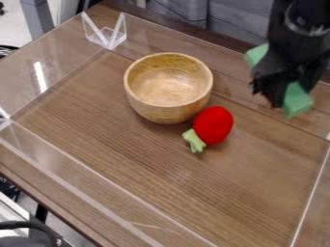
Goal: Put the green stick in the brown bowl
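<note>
The brown bowl stands empty and upright on the wooden table, left of centre. My gripper hangs at the right, above the table and to the right of the bowl, pointing steeply down. It is shut on the green stick, whose lower end pokes out below the fingers. A bit of green also shows at the upper left of the black hand. The stick is clear of the bowl and off the table.
A red strawberry toy with a small green stem lies just right of and in front of the bowl. Clear acrylic walls ring the table. A small clear plastic stand sits at the back left.
</note>
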You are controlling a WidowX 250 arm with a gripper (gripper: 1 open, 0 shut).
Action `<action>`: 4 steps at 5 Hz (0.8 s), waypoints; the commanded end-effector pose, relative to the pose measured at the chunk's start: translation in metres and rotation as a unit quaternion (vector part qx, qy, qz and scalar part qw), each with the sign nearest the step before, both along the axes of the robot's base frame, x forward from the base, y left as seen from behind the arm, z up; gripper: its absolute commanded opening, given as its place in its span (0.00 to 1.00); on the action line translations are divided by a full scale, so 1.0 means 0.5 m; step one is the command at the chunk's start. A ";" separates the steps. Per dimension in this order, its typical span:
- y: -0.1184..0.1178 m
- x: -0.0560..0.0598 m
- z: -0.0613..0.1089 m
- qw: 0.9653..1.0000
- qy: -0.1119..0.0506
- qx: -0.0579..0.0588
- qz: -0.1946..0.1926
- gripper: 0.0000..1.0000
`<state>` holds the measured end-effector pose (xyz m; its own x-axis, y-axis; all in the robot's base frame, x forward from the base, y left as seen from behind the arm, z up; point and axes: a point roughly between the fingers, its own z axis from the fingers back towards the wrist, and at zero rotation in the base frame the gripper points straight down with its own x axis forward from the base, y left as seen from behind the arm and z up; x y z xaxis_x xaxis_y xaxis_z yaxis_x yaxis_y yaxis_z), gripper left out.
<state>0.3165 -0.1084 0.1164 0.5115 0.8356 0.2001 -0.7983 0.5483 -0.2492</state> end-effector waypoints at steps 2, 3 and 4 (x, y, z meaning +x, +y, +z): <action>0.050 -0.028 0.049 0.998 -0.047 -0.013 0.029 0.00; 0.050 -0.014 0.073 0.998 -0.050 -0.016 0.018 0.00; 0.092 -0.018 0.091 0.997 -0.056 -0.015 0.050 0.00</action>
<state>0.3044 -0.0601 0.1444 0.4086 0.8865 0.2171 -0.8359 0.4590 -0.3011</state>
